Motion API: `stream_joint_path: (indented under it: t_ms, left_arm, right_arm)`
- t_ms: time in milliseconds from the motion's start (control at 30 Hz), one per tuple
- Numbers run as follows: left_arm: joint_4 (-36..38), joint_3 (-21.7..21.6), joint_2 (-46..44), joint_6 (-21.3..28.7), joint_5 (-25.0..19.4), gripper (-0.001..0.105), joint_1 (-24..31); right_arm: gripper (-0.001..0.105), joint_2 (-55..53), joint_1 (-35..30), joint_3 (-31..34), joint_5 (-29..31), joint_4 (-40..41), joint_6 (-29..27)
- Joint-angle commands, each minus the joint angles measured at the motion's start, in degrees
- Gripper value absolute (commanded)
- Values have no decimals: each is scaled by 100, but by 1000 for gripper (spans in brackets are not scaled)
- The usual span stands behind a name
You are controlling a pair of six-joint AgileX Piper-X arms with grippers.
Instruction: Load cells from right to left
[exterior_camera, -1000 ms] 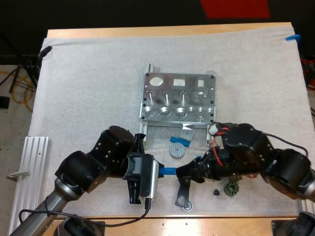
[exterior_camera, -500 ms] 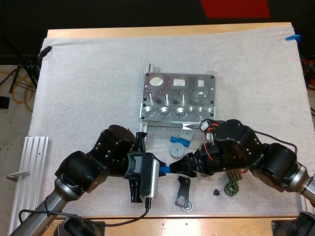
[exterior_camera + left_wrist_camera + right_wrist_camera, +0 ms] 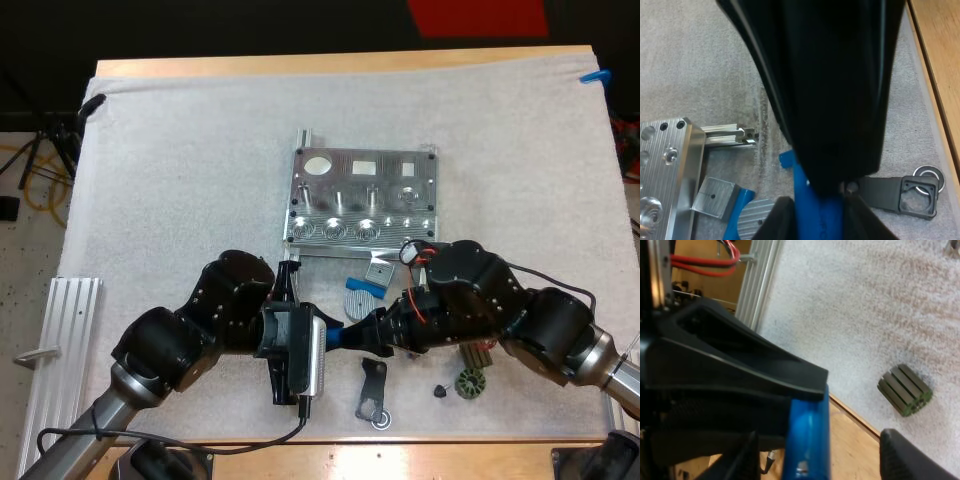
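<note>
Machined metal fixture (image 3: 362, 196), bright, finely ribbed, with smooth bored holes. It lies on a white mat (image 3: 180, 150) of rough, nubbly cloth. Pale, smooth wooden table (image 3: 340, 62) edge at twelve o'clock. Ribbed satin-finish metal rail (image 3: 62, 340) at eight o'clock. Glossy blue piece (image 3: 807, 440), plastic-looking. Left gripper (image 3: 814, 225), matt black.
</note>
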Motion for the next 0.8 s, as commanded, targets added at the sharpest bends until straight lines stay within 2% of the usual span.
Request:
stream_joint_path:
  t_ms: [0, 100, 167, 233, 267, 333, 433, 567, 633, 767]
  left_arm:
    - [-35, -19, -31, -137, 81, 0, 16]
    - [-35, -19, -31, -137, 81, 0, 16]
    - [-35, -19, -31, -137, 81, 0, 16]
    - [-35, -19, -31, -137, 81, 0, 16]
    - [-35, -19, -31, -137, 81, 0, 16]
    - [-35, -19, -31, -137, 81, 0, 16]
    - [-35, -19, -31, -137, 81, 0, 16]
    - [-35, -19, -31, -188, 81, 0, 16]
    - [-35, -19, -31, -392, 81, 2, 16]
    - [-35, -19, -31, -559, 81, 17, 16]
  right_arm:
    - [52, -28, 2, -40, -40, -83, 12]
    - [52, -28, 2, -40, 21, -82, 12]
    - [48, -28, 2, -40, 21, -82, 12]
    - [33, -28, 2, -40, 21, -82, 12]
    - [31, -28, 2, -40, 21, -82, 12]
    - [15, -28, 2, -40, -36, -82, 12]
    - [3, -28, 2, -40, -87, -82, 0]
    - [0, -28, 2, -40, -151, -82, -60]
    - [0, -28, 2, -40, -175, -82, -272]
    - [0, -28, 2, -40, -173, -82, -291]
